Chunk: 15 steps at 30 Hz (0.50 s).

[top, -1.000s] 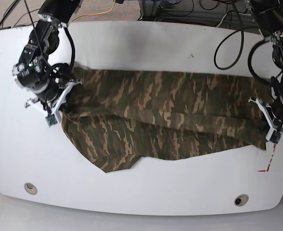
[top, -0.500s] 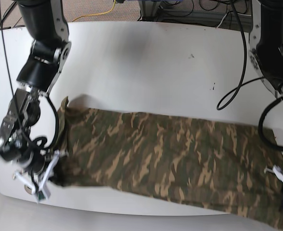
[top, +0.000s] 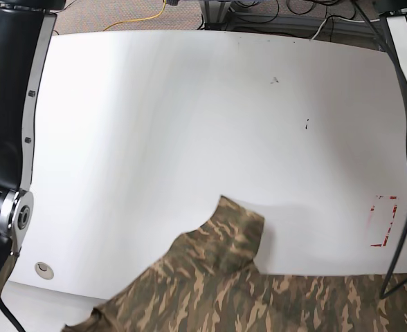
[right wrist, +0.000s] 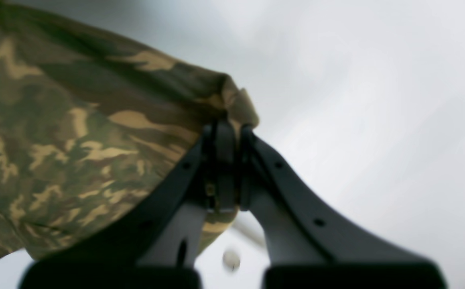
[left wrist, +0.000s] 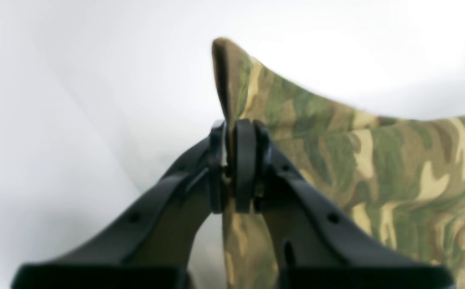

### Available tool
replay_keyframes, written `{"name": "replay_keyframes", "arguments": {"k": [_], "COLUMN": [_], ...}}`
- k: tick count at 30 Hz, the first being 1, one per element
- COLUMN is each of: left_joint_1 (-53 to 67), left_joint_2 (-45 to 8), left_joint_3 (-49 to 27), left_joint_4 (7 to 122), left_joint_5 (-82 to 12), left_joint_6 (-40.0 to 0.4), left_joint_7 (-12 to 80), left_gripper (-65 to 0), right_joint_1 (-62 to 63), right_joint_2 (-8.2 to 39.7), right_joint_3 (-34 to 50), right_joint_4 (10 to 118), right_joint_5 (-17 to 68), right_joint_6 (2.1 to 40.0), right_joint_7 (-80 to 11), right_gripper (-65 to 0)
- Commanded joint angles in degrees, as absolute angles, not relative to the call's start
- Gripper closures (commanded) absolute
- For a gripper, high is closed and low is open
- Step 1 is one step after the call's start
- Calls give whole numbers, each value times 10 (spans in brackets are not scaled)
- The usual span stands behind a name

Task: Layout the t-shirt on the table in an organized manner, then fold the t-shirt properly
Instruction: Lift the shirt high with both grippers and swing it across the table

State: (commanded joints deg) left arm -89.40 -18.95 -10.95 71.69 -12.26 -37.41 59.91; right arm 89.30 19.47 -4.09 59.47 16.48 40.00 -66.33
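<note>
A second ago the camouflage t-shirt [top: 231, 277] lay bunched across the middle of the white surface [top: 190, 124]; half a second ago both grippers were lifting it up toward the camera, and now only a sleeve and a strip of the body show at the near edge in the base view, with most of the surface bare and the red tape outline [top: 382, 220] uncovered. Both arms have lifted the garment up toward the camera, which I judge to be a lift or swing meant to spread the cloth flat; the layout is under way and no fold has begun. The left gripper [left wrist: 236, 164] has its jaws clenched on an edge of the fabric: a pointed corner of cloth stands up just beyond the jaws, more hangs below between the fingers, and the body of the shirt stretches off to the right of them. The right gripper [right wrist: 226, 168] is likewise clamped on a bunched hem, a small tuft poking out above the jaws and the cloth billowing away to their left, lifted off the surface. Neither gripper itself shows in the base view.
</note>
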Motion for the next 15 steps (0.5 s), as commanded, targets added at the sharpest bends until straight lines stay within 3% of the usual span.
{"name": "replay_keyframes", "arguments": {"k": [8, 15], "left_joint_1": [-894, -894], "left_joint_2": [-192, -211], "left_joint_3": [-108, -109], "left_joint_4": [730, 776], "left_joint_5": [-124, -126], "left_joint_6": [-375, -375], "left_joint_7": [601, 636], "left_gripper": [-29, -29], "right_joint_1": [893, 893], "right_joint_2": [202, 226], "right_joint_3": [-41, -40], "right_joint_4": [599, 688], "right_joint_5": [165, 166], "right_joint_6": [400, 400], "right_joint_7": [-684, -712], "right_gripper": [0, 0]}}
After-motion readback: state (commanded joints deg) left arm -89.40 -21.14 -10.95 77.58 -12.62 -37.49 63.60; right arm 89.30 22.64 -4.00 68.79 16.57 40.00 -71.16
